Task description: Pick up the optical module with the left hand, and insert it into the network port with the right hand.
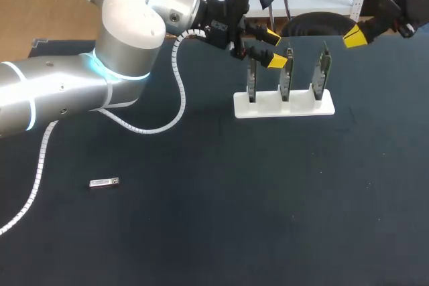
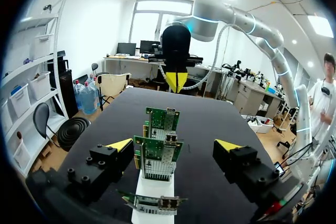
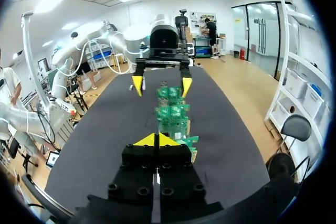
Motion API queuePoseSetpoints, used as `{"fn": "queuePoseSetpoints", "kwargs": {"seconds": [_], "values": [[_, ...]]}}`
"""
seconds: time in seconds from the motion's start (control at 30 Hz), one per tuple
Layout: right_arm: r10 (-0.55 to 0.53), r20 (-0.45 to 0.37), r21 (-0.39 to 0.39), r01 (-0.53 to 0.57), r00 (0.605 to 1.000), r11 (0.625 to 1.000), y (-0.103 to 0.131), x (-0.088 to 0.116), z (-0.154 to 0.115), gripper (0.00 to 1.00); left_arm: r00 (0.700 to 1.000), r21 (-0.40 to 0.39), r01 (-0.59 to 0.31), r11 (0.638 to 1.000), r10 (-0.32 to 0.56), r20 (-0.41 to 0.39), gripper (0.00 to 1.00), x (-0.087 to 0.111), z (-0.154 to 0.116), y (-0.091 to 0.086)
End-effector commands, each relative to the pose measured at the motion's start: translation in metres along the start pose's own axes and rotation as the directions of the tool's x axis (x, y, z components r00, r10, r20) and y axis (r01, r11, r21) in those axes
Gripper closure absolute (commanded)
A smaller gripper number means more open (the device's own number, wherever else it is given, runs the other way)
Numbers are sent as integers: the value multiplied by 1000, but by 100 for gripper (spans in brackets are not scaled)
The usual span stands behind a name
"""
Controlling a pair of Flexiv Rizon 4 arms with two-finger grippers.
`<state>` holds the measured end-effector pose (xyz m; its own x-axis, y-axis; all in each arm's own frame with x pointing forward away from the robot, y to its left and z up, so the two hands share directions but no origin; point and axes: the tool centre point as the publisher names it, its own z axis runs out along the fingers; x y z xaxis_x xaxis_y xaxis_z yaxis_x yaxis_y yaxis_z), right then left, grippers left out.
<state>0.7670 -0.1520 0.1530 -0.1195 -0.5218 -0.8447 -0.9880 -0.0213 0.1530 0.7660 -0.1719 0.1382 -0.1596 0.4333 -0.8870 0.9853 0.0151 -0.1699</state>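
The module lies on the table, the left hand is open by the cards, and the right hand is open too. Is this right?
Not quite: the right hand is shut, its yellow tips together in the right wrist view. The module does lie on the table, and the left hand is open by the cards.

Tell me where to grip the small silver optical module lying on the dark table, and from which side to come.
Grip the small silver optical module across its two long sides, near the middle, coming straight down from above. It lies flat on the dark table, so its underside is unreachable, and its narrow width probably suits the open left gripper.
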Motion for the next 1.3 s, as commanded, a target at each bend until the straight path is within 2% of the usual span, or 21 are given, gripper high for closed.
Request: {"fn": "queuePoseSetpoints", "kwargs": {"seconds": [0.03, 0.67, 0.93, 1.17, 1.3], "values": [[2, -7, 6, -2, 1000, 1000, 1, -2, 2, 0, 1000, 3, 0, 1000, 0, -3, 0, -1, 0, 2], [2, -7, 6, -2, 1000, 1000, 1, -2, 2, 0, 1000, 3, 0, 1000, 0, -3, 0, -1, 0, 2], [2, -7, 6, -2, 1000, 1000, 1, -2, 2, 0, 1000, 2, -19, 1000, 19, 23, 0, -10, -5, 0], [2, -7, 6, -2, 1000, 1000, 1, -2, 2, 0, 994, -73, -87, 994, 91, 59, 0, -36, -41, 1], [2, -7, 6, -2, 1000, 1000, 1, -2, 2, 0, 988, -137, -147, 980, 153, 34, 0, -49, -72, -1]]}}
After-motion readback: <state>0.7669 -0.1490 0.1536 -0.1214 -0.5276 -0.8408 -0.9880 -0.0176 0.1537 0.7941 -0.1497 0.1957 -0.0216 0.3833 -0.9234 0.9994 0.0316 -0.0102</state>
